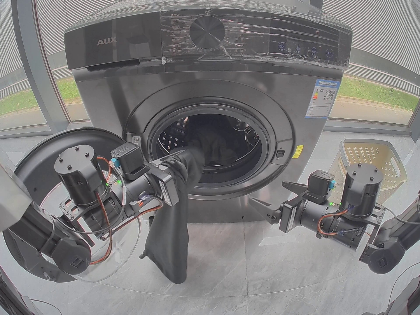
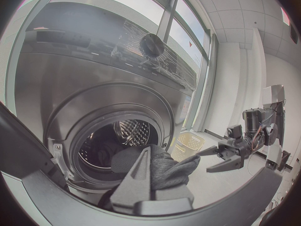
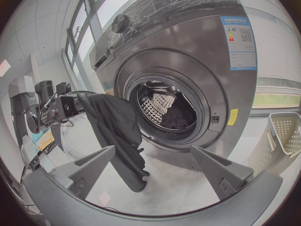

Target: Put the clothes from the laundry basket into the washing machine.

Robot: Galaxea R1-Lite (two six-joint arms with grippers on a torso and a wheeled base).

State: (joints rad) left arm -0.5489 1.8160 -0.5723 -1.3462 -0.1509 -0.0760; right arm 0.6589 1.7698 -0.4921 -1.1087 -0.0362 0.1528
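The washing machine stands on the grey tiled floor with its round door swung wide to the left, beside the left arm. The left gripper is at the lower left lip of the drum opening, its fingers closed on a dark garment. The cloth's upper end is held in front of the drum opening and the rest hangs down the front towards the floor; whether it touches the tiles cannot be told. More dark clothing lies inside the drum. The right gripper hangs low at the machine's right front with its fingers spread wide and nothing between them. The cream laundry basket stands on the floor by the machine's right front corner, behind that arm. Crinkled clear film covers the control panel and its dial. A blue-and-white printed label is stuck high on the right of the front, and a small yellow sticker sits beside the door latch.
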